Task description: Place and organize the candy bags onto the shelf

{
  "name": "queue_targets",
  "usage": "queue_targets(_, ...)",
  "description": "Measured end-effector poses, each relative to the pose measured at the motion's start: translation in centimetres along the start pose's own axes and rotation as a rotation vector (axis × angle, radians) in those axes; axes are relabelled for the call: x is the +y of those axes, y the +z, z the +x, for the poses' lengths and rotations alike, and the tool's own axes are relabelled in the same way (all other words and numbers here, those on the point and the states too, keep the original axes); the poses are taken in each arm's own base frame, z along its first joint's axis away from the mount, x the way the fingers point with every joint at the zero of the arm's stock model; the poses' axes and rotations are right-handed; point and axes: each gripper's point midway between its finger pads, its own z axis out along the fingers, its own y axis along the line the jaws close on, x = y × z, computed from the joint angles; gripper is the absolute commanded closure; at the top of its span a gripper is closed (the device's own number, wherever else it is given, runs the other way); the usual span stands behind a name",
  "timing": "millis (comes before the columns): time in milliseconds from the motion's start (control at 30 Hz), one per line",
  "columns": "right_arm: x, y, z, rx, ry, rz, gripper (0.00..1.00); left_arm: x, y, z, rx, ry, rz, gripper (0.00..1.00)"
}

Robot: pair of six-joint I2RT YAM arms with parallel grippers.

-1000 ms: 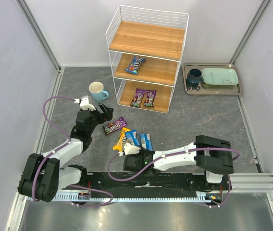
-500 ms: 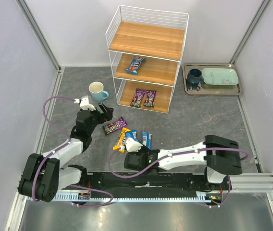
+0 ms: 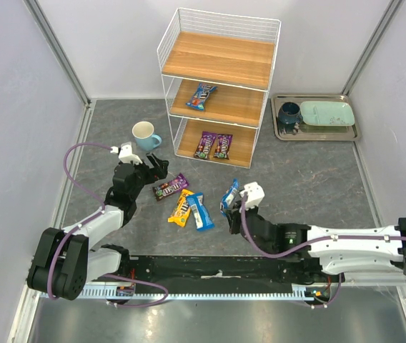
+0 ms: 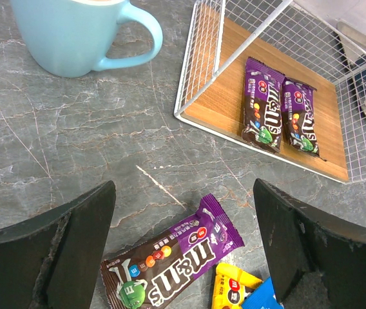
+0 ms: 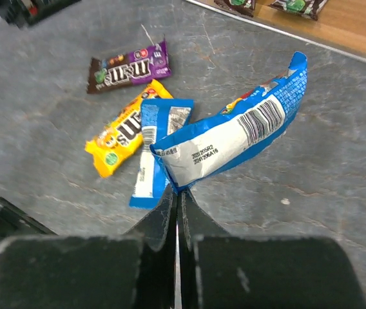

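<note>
Right gripper (image 5: 177, 196) is clamped tight on the lower edge of a glossy blue candy packet (image 5: 234, 138), holding it up off the grey marbled tabletop (image 3: 296, 179) with the barcode side facing the wrist camera, out in front of the tall white wire shelf with wooden boards (image 3: 217, 58). On the other side, the left gripper (image 4: 183, 193) hovers with its jaws spread wide and nothing between them, just above a dark purple candy packet (image 4: 173, 261) lying flat on the table. Next to it lie a yellow candy packet (image 3: 181, 208) and a second blue packet (image 3: 199, 210), the two touching. On the shelf, a third blue packet (image 3: 201, 96) sits on the middle board and two purple packets (image 3: 205, 144) lie side by side on the bottom board. A light-blue ceramic mug (image 3: 146, 134) stands left of the shelf.
</note>
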Motion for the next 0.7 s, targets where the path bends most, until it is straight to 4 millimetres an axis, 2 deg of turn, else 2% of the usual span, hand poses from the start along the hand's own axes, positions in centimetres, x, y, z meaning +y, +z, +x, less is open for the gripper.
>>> queue_targets(133,0.2,0.2,0.3,-0.042,0.179,-0.066,1.00,0.0,0.0,0.0,0.000,0.000,0.000,0.06)
queue_targets(400,4.9,1.3,2.1,-0.052,0.444,-0.323,1.00,0.0,0.0,0.0,0.000,0.000,0.000,0.06)
queue_targets(500,5.9,1.7,2.7,-0.048,0.515,-0.388,1.00,0.0,0.0,0.0,0.000,0.000,0.000,0.06)
queue_targets(700,6.6,2.0,2.7,-0.062,0.664,-0.445,1.00,0.0,0.0,0.0,0.000,0.000,0.000,0.06)
